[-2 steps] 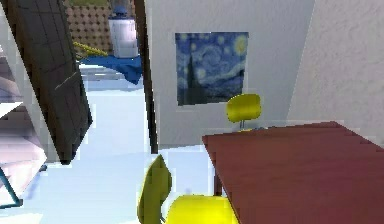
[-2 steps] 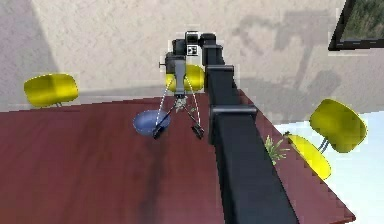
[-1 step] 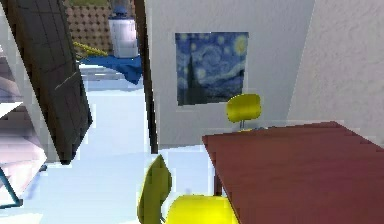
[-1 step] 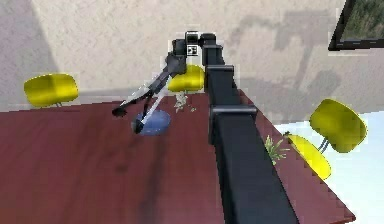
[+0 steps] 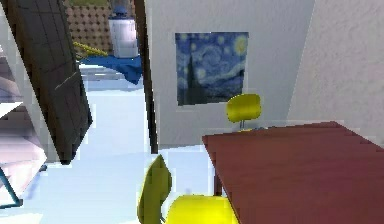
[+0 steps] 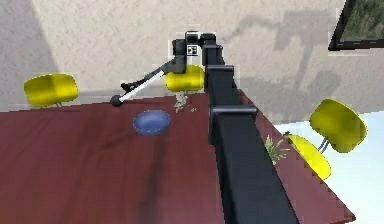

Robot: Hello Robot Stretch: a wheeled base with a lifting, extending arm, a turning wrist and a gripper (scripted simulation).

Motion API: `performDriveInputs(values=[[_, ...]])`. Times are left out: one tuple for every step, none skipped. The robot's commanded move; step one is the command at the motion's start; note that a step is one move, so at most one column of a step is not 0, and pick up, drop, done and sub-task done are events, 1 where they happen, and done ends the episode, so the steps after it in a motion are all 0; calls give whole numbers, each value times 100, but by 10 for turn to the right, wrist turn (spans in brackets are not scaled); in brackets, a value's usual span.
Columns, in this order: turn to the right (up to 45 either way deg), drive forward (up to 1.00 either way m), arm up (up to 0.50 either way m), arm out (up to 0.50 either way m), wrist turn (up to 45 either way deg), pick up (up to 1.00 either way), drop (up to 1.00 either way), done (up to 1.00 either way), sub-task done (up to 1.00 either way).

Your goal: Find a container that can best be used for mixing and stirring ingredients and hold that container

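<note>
Arm side view: the arm (image 6: 240, 165), a dark square bar, was noted nearest the camera, rising from the bottom edge and reaching out over the bench (image 6: 70, 170). The bench, dark red-brown, was recorded across the lower part of that view, and again at the forward view's lower right.

A dark gridded panel (image 5: 55, 85) was seen at the forward view's left.

Several chair sightings were logged. The near yellow chair (image 5: 185, 205) stood at the bench's corner, and the far yellow chair (image 5: 243, 108) stood behind the bench by the wall. In the arm side view, the left yellow chair (image 6: 50, 90) was set at the bench's far edge and the right yellow chair (image 6: 335, 125) at its right end.

A painting (image 5: 212, 68) of a swirling blue night sky was hung on the wall. A dark framed picture (image 6: 362, 25) was cut by the arm side view's top right corner.

The claw (image 6: 118, 95) was observed at the arm's far end, its thin fingers directed toward the view's left, over the bench. Whether anything was held could not be told.

The blue bowl (image 6: 152, 122), round and shallow, was found lying on the bench, left of the arm and just below the fingers in the picture. Contact could not be determined.

Two small sprigs were noted on the bench: the first sprig (image 6: 181, 101) was near the claw's body, and the second sprig (image 6: 272, 150) was right of the arm.
</note>
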Motion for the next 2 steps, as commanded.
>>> performDriveInputs(values=[[0, 0, 0, 0, 210, 0, 0, 0, 0], [0, 0, -28, 0, 0, 0, 0, 0, 0]])
